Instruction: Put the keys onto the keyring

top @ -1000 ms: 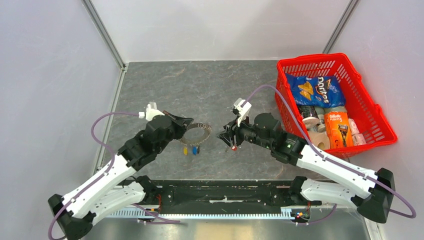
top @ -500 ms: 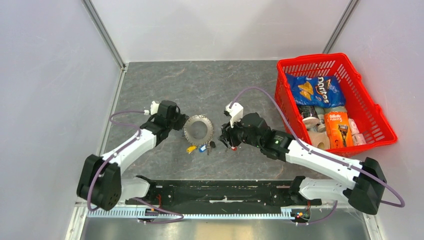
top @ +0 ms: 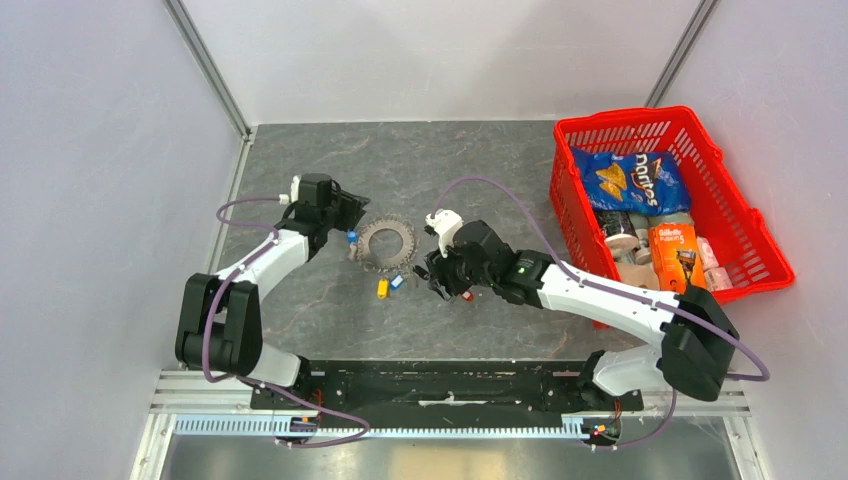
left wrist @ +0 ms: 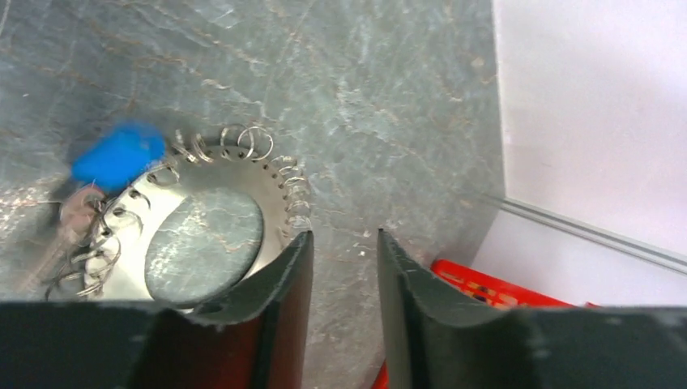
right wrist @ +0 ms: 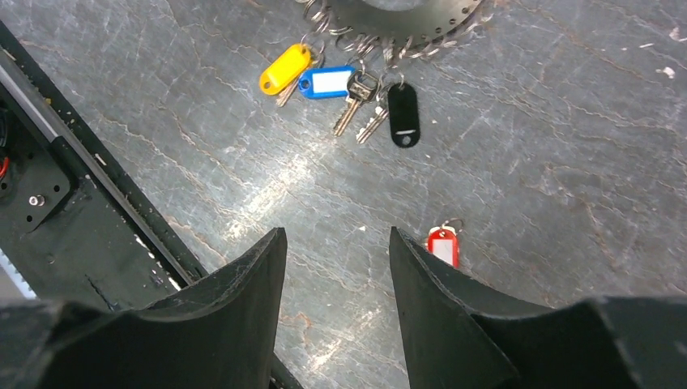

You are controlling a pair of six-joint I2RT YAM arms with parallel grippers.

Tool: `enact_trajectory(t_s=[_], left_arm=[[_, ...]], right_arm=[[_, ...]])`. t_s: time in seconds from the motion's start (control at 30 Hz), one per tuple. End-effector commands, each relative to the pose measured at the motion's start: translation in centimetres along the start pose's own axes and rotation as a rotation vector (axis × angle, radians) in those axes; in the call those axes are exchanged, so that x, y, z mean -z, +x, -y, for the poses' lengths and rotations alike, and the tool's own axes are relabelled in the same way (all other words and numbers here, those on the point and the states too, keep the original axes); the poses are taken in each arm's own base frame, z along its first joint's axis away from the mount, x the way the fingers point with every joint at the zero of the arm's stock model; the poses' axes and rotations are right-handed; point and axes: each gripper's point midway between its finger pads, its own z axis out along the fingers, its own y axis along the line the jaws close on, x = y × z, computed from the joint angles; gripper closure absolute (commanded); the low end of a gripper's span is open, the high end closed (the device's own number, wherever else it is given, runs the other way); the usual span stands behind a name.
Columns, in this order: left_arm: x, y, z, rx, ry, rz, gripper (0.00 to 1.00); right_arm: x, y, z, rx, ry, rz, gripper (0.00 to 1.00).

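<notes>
**Red-tagged key still loose beside the right gripper**

On the left, the left gripper (left wrist: 342, 243) hovers above the table near the keyring (left wrist: 223, 172). Its jaws stand a narrow way apart with only bare table (top: 480, 170) between them. The keyring lies flat on the table, and a blue-tagged key (left wrist: 117, 154) rests against its far-left side.

At the ring's near edge a yellow-tagged key (right wrist: 283, 69), a second blue-tagged key (right wrist: 326, 82) and a black-tagged key (right wrist: 403, 115) fan out. They seem hooked on its little wire loops, though I can't be certain from here.

Then comes the right gripper (right wrist: 336, 235), jaws fairly wide and empty. The red-tagged key (right wrist: 442, 245) lies just beside its right finger, well apart from the ring.

I'd say picking up that key is the job now. The gripper should shift until the tag sits squarely between the fingers, come straight down and pinch the plastic tag rather than the thin metal. The left gripper would do well to pin the ring so that it can't skate. The red basket (top: 640, 116) on the far right plays no part.
</notes>
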Motion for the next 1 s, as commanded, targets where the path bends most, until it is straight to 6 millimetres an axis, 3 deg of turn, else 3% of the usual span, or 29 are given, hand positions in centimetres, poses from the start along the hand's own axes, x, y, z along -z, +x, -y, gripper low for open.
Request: enact_trajectory(t_s=[0.0, 0.17, 0.3, 0.33, 0.6, 0.73, 0.97], left_arm=[[3.3, -0.9, 5.5, -0.131, 0.197, 0.009, 0.52], [6.5, 0.3, 6.6, -0.164, 0.292, -0.056, 0.41], [10.9, 1.0, 7.2, -0.166, 0.378, -0.076, 0.39], [12.1, 1.0, 7.0, -0.184, 0.381, -0.064, 0.33], [20.5, 0.5, 6.1, -0.466, 0.419, 0.016, 0.3], [22.5, 1.6, 5.5, -0.588, 0.458, -0.024, 0.29], [25.4, 5.1, 5.4, -0.799, 0.619, -0.18, 0.29]], right_arm=[[-0.9, -2.0, -1.7, -0.017, -0.066, 0.014, 0.43], [-2.8, -2.3, -2.8, -0.05, -0.111, -0.021, 0.43], [-4.1, -3.3, -3.9, -0.097, -0.153, -0.02, 0.43], [-4.6, -3.5, -4.1, -0.115, -0.156, -0.025, 0.43], [-8.1, -4.5, -5.4, -0.397, -0.153, -0.061, 0.43], [-10.0, -4.1, -5.5, -0.545, -0.132, -0.066, 0.44], [-12.9, -3.5, -3.9, -0.778, -0.051, -0.009, 0.46]])
